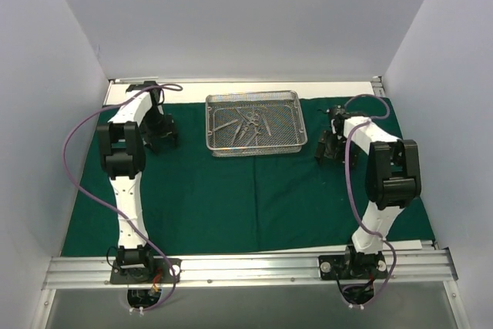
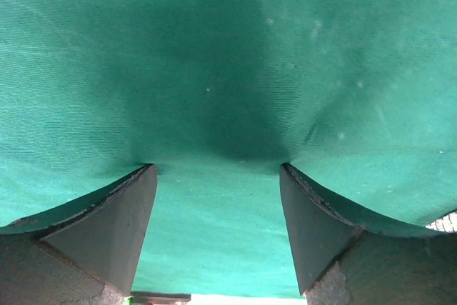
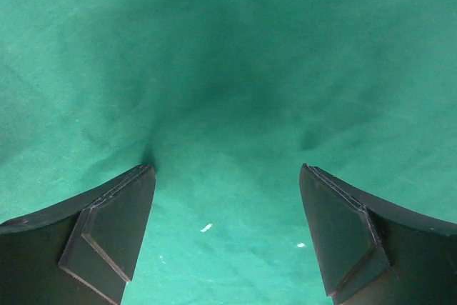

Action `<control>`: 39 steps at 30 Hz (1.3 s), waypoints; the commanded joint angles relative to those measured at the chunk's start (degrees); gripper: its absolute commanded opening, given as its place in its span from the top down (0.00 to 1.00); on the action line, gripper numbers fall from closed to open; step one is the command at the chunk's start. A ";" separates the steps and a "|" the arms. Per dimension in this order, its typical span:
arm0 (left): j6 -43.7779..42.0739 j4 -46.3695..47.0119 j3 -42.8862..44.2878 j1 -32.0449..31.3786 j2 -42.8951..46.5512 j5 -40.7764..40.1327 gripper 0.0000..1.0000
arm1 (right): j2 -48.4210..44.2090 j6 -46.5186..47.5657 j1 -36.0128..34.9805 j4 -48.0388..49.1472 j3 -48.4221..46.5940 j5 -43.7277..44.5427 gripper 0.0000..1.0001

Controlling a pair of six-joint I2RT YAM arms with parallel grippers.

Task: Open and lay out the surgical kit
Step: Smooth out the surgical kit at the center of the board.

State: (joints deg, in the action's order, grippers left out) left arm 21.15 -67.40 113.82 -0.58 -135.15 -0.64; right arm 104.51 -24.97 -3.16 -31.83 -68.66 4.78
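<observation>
Cloth (image 1: pixel 254 198) lies spread flat, the tray (image 1: pixel 258 151) of instruments (image 1: pixel 245 125) on it; left gripper (image 2: pixel 217 167) and right gripper (image 3: pixel 228 167) both gape wide, tips on cloth

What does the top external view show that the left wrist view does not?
Only the top external view: the steel instruments in the wire-mesh tray, and the right pincer. Only the left wrist view: how widely the fingers of the left pincer stand apart. Both: the green cloth, the left pincer and at least a bit of the tray.
</observation>
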 commanded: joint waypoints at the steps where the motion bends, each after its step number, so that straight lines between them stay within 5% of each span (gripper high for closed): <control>1: -2.69 -0.36 4.99 3.65 -4.24 -2.26 0.20 | 1.57 -2.27 -3.42 -1.30 0.11 0.06 0.15; 8: -5.50 -3.88 12.20 7.25 -9.16 -1.20 0.20 | 4.39 -6.93 -8.35 -0.51 0.20 -3.02 0.15; 16: -6.12 -3.62 11.25 7.61 -9.87 0.38 0.20 | 4.91 -5.36 -5.63 -0.68 0.46 -0.65 0.14; 22: -5.42 1.29 0.98 8.84 -3.37 -0.23 0.20 | 5.18 -1.58 -4.22 -1.39 -1.03 0.94 0.14; 39: -1.90 4.47 5.80 7.17 8.86 6.53 0.04 | 3.24 2.91 -4.84 -7.19 -18.77 -1.00 0.13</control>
State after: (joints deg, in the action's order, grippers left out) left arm 18.72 -65.08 117.14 6.85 -129.40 3.60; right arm 107.66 -23.20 -7.86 -35.00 -83.79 3.03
